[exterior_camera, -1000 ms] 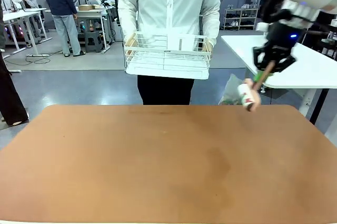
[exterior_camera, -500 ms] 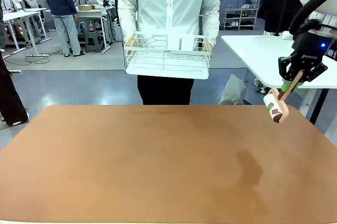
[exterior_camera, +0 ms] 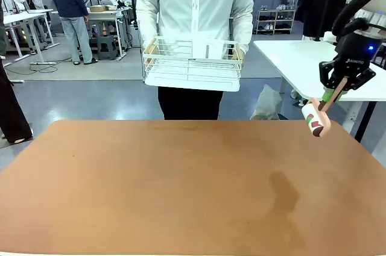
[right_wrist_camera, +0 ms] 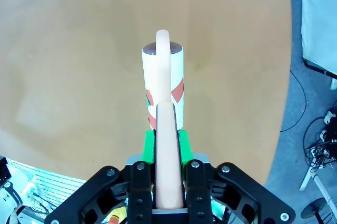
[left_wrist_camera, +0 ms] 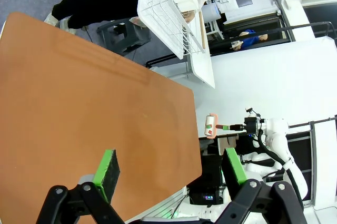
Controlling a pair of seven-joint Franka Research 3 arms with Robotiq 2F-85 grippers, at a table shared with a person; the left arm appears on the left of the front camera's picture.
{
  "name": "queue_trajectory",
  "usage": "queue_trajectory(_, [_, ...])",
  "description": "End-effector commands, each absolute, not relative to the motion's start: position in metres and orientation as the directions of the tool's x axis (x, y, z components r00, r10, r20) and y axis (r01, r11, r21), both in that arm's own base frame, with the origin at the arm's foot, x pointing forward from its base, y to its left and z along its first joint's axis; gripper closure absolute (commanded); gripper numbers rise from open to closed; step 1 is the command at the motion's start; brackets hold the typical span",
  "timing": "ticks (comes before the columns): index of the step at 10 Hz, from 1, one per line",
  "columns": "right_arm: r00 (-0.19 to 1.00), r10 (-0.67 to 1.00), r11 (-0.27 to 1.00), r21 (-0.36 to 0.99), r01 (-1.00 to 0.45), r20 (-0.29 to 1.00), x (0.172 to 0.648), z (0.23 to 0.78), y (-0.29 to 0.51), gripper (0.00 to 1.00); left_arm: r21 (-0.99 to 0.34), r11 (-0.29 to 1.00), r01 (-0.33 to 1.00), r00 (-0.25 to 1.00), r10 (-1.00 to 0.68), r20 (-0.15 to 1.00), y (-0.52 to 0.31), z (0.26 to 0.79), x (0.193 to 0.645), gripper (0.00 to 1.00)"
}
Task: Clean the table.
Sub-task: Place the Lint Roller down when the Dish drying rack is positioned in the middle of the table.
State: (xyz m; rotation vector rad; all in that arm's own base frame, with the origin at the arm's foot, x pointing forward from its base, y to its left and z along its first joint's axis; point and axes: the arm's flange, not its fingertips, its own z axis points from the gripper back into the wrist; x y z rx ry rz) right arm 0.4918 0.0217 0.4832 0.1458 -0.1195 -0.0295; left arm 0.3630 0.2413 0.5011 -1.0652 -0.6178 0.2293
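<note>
The table (exterior_camera: 151, 177) has a bare reddish-brown top. Above its far right corner my right gripper (exterior_camera: 335, 91) is shut on the pale handle of a lint roller (exterior_camera: 315, 121), whose white roll with red marks hangs tilted in the air. In the right wrist view the lint roller (right_wrist_camera: 163, 81) points away from the gripper (right_wrist_camera: 166, 140) over the table (right_wrist_camera: 79, 50). My left gripper (left_wrist_camera: 169, 170) is open above the table (left_wrist_camera: 79, 103), holding nothing. From there the roller (left_wrist_camera: 210, 125) shows farther off.
A person stands at the far edge holding a white wire rack (exterior_camera: 192, 63) with both hands, also seen as the rack (left_wrist_camera: 168, 13) from the left wrist. A smaller white-topped table (exterior_camera: 301, 57) stands at the right, close behind my right arm.
My right gripper has carried the lint roller to the right, toward the table's far right corner. Its shadow on the top moved right too. The person held still.
</note>
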Motion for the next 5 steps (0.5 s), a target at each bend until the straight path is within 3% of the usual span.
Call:
queue_trajectory(1, [0.992,-0.044,0.99,0.137,0.027,0.118,0.4887,0.4859,0.0246,0.79,-0.876,0.464,0.132,0.806,0.464,0.368,0.2432,0.5024,0.3615,0.0])
queue_trajectory(5, [0.992,-0.044,0.99,0.137,0.027,0.118,0.4887,0.4859,0.0246,0.79,-0.876,0.464,0.132,0.806,0.464,0.368,0.2432,0.5024,0.3615,0.0])
